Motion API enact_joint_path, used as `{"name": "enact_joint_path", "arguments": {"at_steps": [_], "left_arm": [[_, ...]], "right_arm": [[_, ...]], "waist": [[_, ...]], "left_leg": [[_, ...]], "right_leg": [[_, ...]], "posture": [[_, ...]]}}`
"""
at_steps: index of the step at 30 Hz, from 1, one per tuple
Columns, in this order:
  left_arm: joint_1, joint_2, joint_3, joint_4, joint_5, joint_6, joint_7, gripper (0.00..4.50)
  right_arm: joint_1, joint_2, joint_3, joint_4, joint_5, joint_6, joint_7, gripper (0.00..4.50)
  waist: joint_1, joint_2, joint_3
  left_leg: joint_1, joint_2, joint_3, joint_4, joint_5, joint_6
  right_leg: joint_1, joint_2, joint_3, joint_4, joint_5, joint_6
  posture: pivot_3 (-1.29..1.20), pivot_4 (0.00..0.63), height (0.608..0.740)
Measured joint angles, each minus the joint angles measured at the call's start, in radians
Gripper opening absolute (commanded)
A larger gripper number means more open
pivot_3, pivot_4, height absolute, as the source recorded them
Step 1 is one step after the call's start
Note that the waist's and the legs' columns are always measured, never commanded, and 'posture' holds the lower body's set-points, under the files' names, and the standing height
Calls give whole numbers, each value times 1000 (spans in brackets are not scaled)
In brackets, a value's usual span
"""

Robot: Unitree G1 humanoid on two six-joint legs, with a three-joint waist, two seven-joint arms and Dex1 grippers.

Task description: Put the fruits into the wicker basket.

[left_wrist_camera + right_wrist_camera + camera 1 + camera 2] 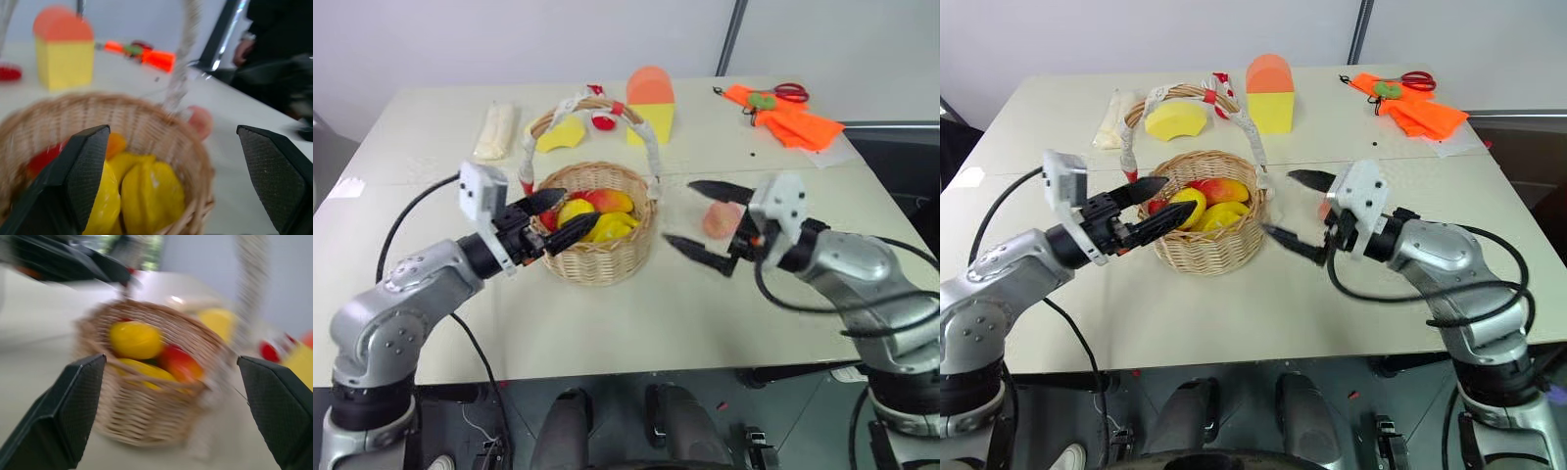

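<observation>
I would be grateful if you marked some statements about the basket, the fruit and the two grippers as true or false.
1. The peach lies inside the wicker basket. False: it sits on the table, right of the basket.
2. A lemon is in the basket. True.
3. The right gripper is shut on the peach. False: its jaws stand open around it.
4. The left gripper is open at the basket. True.
5. The orange-topped yellow block stands beyond the basket. True.
</observation>
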Motion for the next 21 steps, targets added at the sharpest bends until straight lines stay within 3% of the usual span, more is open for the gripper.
{"name": "enact_joint_path", "arguments": {"at_steps": [4, 11, 21], "left_arm": [[41, 16, -23, -14, 107, -84, -80, 4478], [115, 43, -44, -29, 171, -112, -150, 4478], [125, 58, -60, -73, 170, -110, -205, 4478]], "right_arm": [[-41, 104, 47, 195, -120, 4, -123, 4500], [-140, 148, 45, 403, -289, -22, -289, 4500], [-108, 189, -41, 429, -228, 119, -293, 4500]], "waist": [[-1, 0, 0], [0, 0, 0], [-2, 0, 0]], "left_leg": [[0, 0, 0, 0, 0, 0], [-1, 0, 0, -1, 0, 0], [-1, 0, 0, 0, 0, 1]], "right_leg": [[0, 0, 1, 0, 0, -1], [-1, 0, 1, 0, 0, 0], [-1, 0, 1, 1, 0, 0]], "posture": [[0, 150, 737], [0, 150, 737], [0, 150, 737]]}}
